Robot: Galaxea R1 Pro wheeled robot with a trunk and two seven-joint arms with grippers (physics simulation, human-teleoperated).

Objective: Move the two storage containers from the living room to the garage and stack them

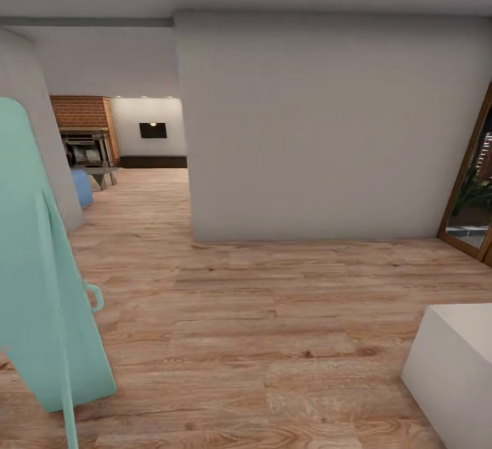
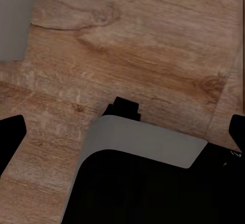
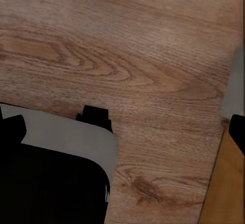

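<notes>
The two storage containers are out of view, and so are the garage and its floor. Far off at the left of the head view, the living room (image 1: 140, 138) shows through an opening, with a red brick fireplace (image 1: 82, 113) and a black wall TV (image 1: 152, 130). My left gripper (image 2: 125, 134) is open over light wood planks, one black fingertip (image 2: 11, 132) at each side of the left wrist view and nothing between them. My right gripper (image 3: 125, 131) is open too, with its fingertips (image 3: 238, 132) wide apart above the planks.
A pale grey wall (image 1: 321, 128) stands straight ahead. A mint-green panel (image 1: 41, 285) with a handle leans close at my left. A white block (image 1: 454, 367) sits at lower right, and a wood-framed glass door (image 1: 471, 196) is at far right. A blue seat (image 1: 82, 186) lies near the fireplace.
</notes>
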